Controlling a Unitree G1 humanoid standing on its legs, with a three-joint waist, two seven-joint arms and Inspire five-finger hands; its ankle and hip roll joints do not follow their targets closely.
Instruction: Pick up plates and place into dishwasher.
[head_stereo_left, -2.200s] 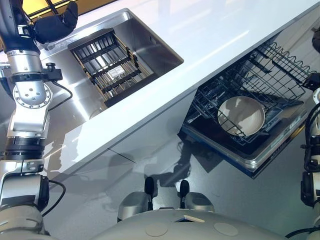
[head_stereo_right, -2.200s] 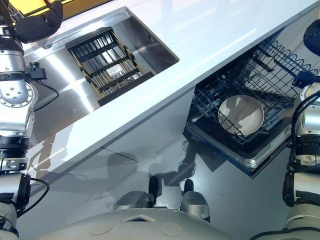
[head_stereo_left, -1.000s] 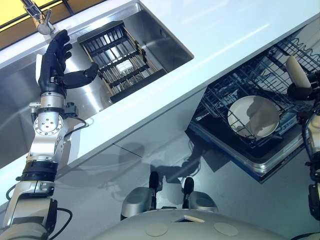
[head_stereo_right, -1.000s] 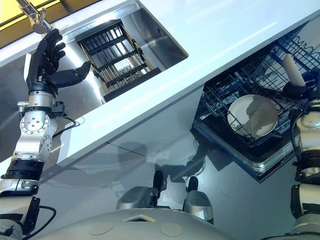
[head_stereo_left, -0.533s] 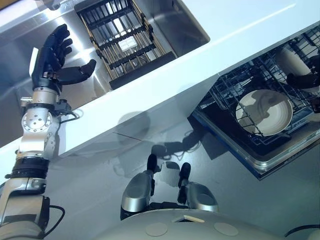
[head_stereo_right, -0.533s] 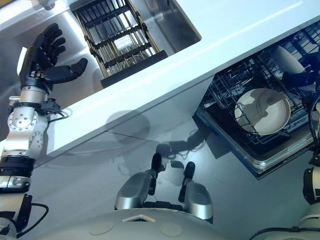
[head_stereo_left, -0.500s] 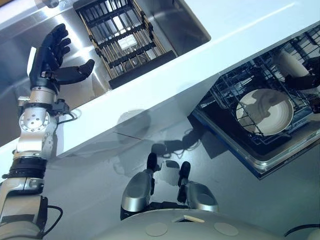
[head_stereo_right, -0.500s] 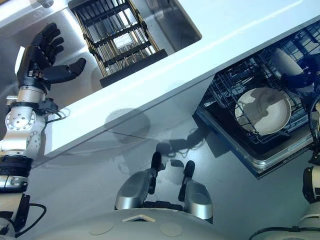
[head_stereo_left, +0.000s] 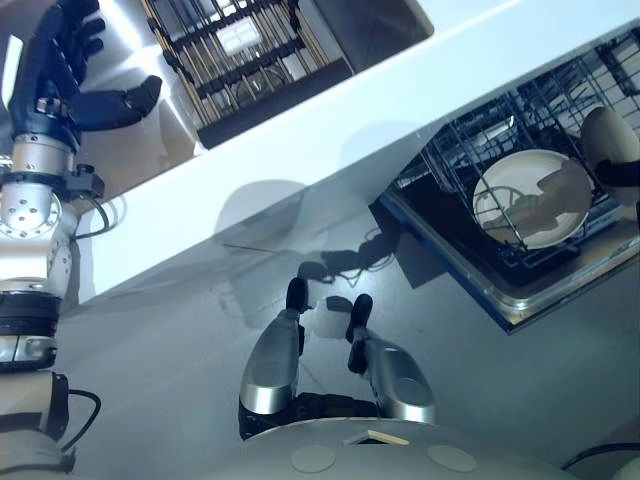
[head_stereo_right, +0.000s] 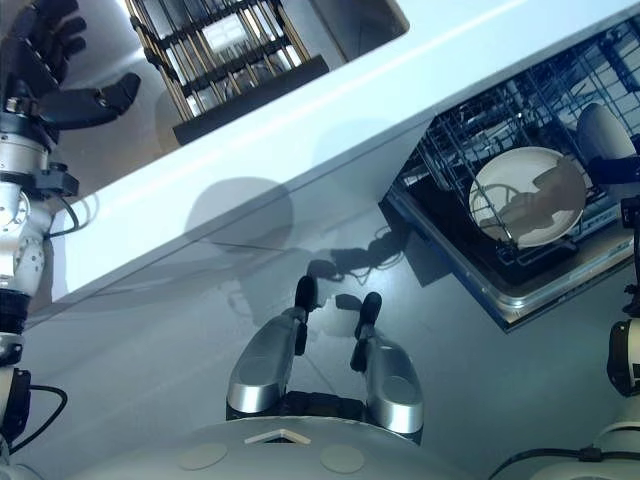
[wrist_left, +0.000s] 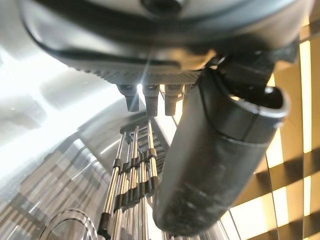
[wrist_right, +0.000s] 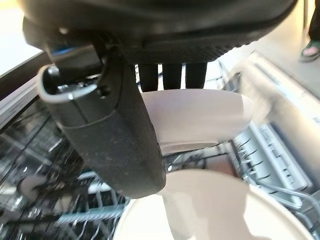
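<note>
A long white counter (head_stereo_left: 330, 110) runs diagonally across the scene, with grey floor (head_stereo_left: 160, 380) below it. Set into the counter at the upper left is a steel sink (head_stereo_left: 170, 120), and inside the sink lies a black drying rack (head_stereo_left: 245, 50) of parallel bars. To the right, under the counter's edge, an open dishwasher (head_stereo_left: 520, 300) has its dark wire rack (head_stereo_left: 500, 130) pulled out over the lowered door. A round white plate (head_stereo_left: 530, 200) lies tilted among the rack's wires, near the front of the rack. A second plate (head_stereo_left: 608, 140), pale and seen partly edge-on, is held at the right edge of the scene, just above and behind the first one, over the rack. The right hand (wrist_right: 120, 125) grips this second plate: in the right wrist view its thumb lies across the near face and its fingers (wrist_right: 172, 75) reach behind the far rim, pinching the plate between them, with the first plate showing pale just below. The left hand (head_stereo_left: 60, 70) is raised over the sink at the far left, beside the drying rack, holding nothing; its fingers are slightly curled, and its thumb (head_stereo_left: 120, 100) sticks out sideways toward the rack. In the left wrist view the drying rack's bars show past that thumb.
</note>
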